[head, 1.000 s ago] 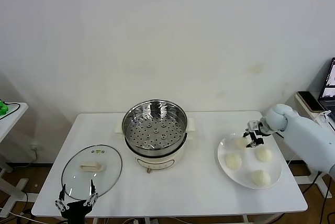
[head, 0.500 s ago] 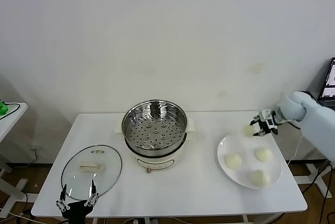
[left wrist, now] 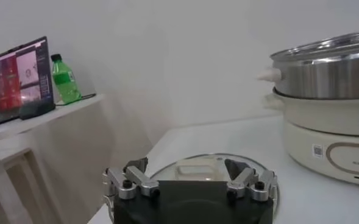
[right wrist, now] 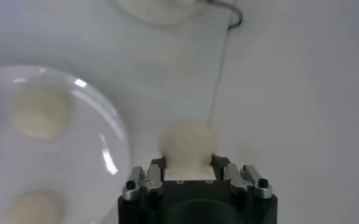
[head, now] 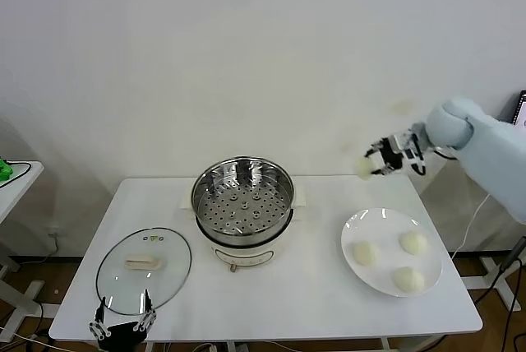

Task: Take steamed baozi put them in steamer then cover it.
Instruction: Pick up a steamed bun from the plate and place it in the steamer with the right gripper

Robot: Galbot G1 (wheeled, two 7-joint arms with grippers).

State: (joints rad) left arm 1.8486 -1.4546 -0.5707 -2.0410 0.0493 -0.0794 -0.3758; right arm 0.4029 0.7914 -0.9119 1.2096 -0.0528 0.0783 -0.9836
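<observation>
My right gripper (head: 371, 163) is shut on one cream-white steamed baozi (head: 364, 168), held in the air above the table between the steamer and the plate. In the right wrist view that baozi (right wrist: 187, 146) sits squeezed between the fingers (right wrist: 157, 164). Three more baozi (head: 366, 252) lie on the white plate (head: 355, 230) at the right. The shiny steel steamer (head: 243, 194) stands uncovered on its white cooker base at mid-table, its perforated floor bare. My left gripper (head: 122, 323) hangs open at the table's front left edge, just before the glass lid (head: 145, 268).
The glass lid with a cream handle (left wrist: 199, 169) lies flat at the table's left front. A side table with a green bottle (left wrist: 64, 79) and a laptop (left wrist: 19, 74) stands beyond the left end. The wall runs close behind the table.
My right gripper has lifted one baozi off the plate and carried it up and leftward toward the steamer. The left gripper has sunk slightly lower at the table edge.
</observation>
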